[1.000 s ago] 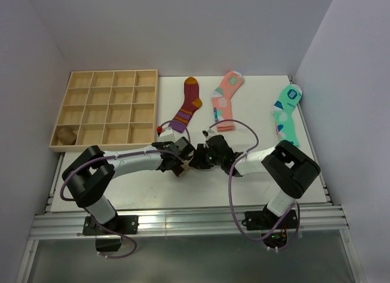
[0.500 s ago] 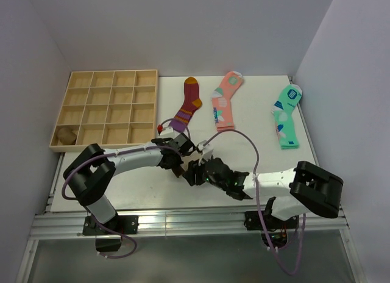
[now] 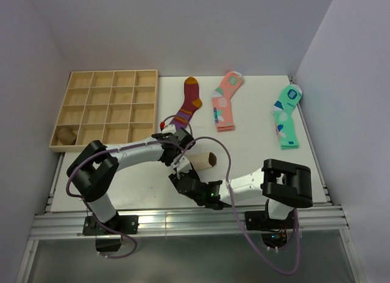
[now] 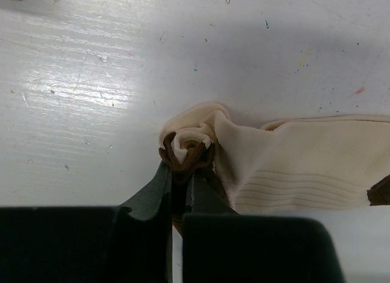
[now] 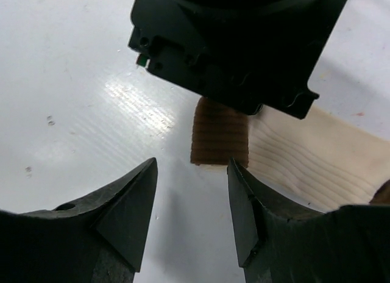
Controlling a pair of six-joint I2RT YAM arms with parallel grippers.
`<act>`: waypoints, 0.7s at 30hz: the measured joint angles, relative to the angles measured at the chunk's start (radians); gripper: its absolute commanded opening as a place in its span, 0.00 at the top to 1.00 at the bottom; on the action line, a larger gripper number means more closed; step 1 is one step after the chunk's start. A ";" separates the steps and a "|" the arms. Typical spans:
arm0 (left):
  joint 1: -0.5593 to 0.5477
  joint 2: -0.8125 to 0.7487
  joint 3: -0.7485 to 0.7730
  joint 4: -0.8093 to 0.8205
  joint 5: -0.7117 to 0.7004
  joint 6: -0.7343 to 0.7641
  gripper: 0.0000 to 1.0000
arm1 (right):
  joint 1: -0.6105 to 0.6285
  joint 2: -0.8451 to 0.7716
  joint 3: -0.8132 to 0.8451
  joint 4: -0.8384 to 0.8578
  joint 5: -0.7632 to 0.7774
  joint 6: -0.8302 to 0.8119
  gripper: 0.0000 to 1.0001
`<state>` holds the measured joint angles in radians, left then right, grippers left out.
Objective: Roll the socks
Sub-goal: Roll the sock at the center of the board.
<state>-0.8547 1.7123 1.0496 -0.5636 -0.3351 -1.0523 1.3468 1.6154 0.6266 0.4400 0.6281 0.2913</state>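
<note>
Pinching the socks (image 4: 286,167) by one end

The left gripper (image 4: 181,173) had its jaws all but shut on the tight brown-and-cream curl at one end of the socks. The right gripper (image 5: 192,173) stood about half open and empty, its fingers clear of the ribbed brown end just ahead. The socks lay mostly flat on the table (image 3: 122,185), near its front middle, below the maroon sock (image 3: 189,105) and right of the tray (image 3: 113,71).
</note>
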 measured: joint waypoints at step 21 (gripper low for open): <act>0.027 0.003 0.002 0.021 0.056 0.030 1.00 | 0.001 0.145 0.082 -0.023 0.095 -0.035 0.46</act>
<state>-0.8280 1.7153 1.0512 -0.5426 -0.2794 -1.0222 1.3479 1.7603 0.7086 0.4168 0.7231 0.2562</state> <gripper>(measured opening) 0.072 0.545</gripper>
